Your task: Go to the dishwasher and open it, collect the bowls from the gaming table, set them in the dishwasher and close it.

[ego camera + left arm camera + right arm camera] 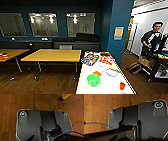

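On table (105, 86), green bowl (93, 80) beside blue ring (111, 72): likely light, stiff, slick plastic; I'd pinch its rim. My claws' state: cannot tell.

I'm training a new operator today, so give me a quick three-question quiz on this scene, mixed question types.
1. True or false: the green bowl sits on the white-topped gaming table.
2. Multiple choice: the blue ring lies from the green bowl toward A) the person, B) the yellow-topped table, C) the dark wall with windows.
3. Fill in: the floor under the left wrist camera is ____ in colour.

Key: 1 true; 2 A; 3 brown.
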Robot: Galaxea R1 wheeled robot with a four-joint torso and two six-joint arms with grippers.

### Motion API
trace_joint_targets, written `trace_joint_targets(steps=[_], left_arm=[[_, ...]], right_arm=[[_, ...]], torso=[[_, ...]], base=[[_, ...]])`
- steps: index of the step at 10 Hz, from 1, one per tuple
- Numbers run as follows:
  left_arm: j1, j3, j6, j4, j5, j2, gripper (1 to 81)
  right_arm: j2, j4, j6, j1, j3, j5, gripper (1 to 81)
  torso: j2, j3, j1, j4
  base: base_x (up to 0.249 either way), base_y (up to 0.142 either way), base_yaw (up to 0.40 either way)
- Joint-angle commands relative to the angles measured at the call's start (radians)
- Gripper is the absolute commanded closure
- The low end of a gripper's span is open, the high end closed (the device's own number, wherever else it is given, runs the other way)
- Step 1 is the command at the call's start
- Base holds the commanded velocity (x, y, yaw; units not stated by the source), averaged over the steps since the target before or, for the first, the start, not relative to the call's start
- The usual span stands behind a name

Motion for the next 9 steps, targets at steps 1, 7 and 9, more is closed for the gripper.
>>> trace_joint_targets(steps=[1, 7, 9], left_arm=[[-0.050, 0.208, 0.000, -0.003, 0.022, -0.147, 1.0], [-0.074, 0.349, -0.005, -0.009, 0.010, -0.258, 1.0], [-0.083, 0.354, -0.006, -0.009, 0.010, -0.256, 1.0]], right_arm=[[-0.149, 0.007, 0.023, 0.038, 0.200, 0.019, 1.0], [-0.456, 0.004, 0.118, 0.122, 0.585, 0.037, 1.0], [-0.514, 0.004, 0.132, 0.151, 0.650, 0.037, 1.0]], torso=[[0.000, 0.000, 0.001, 0.000], [0.000, 0.000, 0.001, 0.000], [0.000, -0.082, 0.001, 0.000]], base=[[0.000, 0.000, 0.000], [0.000, 0.000, 0.000], [0.000, 0.000, 0.000]])
